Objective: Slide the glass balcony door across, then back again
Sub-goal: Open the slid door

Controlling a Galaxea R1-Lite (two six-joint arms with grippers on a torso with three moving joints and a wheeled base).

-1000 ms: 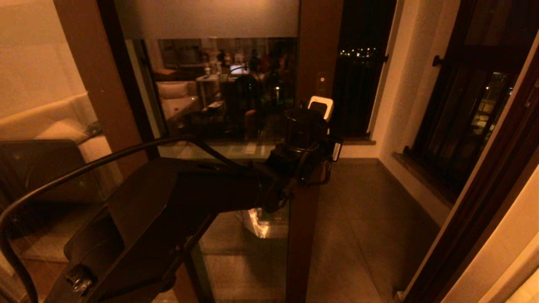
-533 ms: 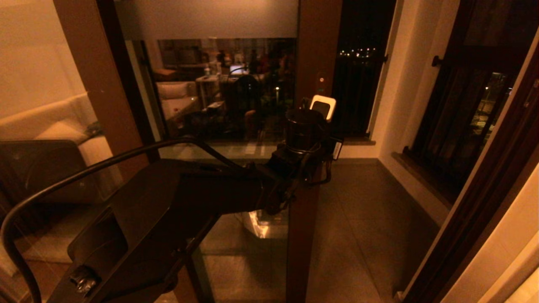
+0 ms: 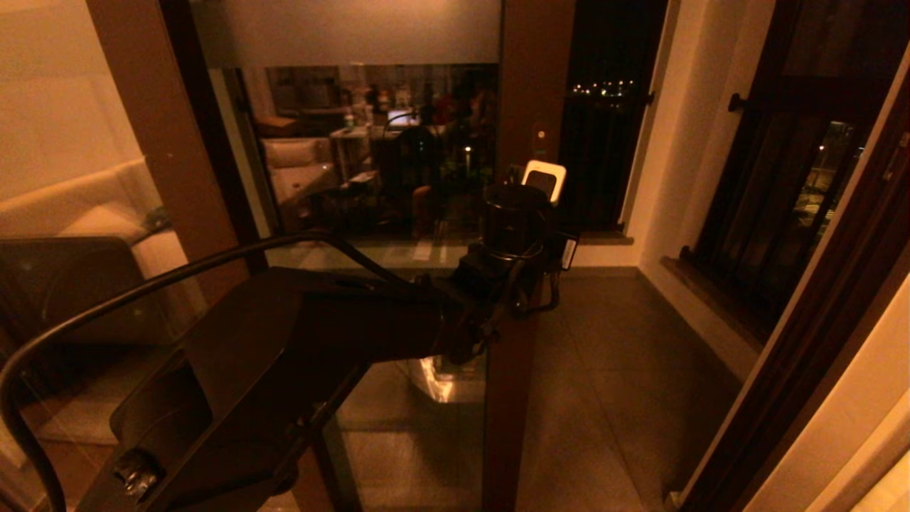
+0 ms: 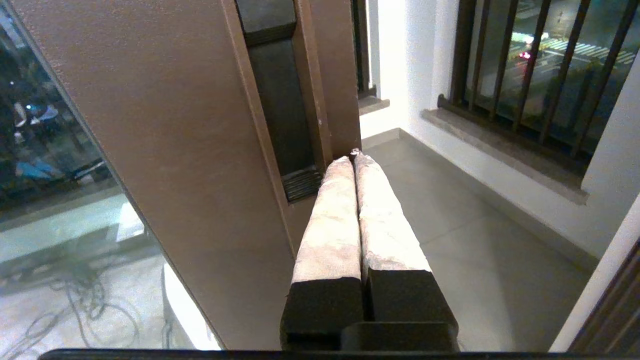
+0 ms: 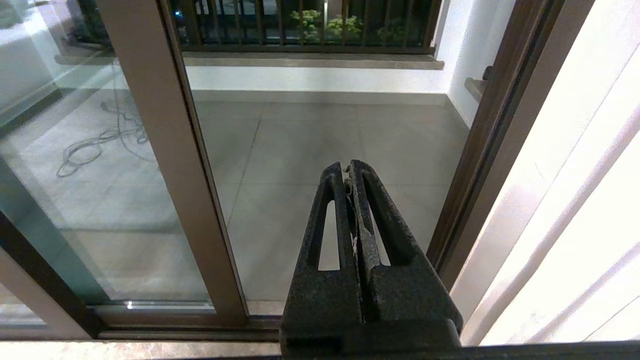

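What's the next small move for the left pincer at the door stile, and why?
Probably a short sideways push, easing the stile toward the robot's left. The left pincer is shut, its tips at the edge of the glass balcony door stile, beside the dark handle slot. The doorway to the balcony floor is already partly open. The right pincer hangs shut, clear of the door.

Black left arm point(image 3: 284, 355) with a looping black cable point(image 3: 142, 284); left end effector point(image 4: 354, 156) has pale, worn fingers point(image 4: 330, 225); right end effector point(image 5: 349, 167) is black, slotted.
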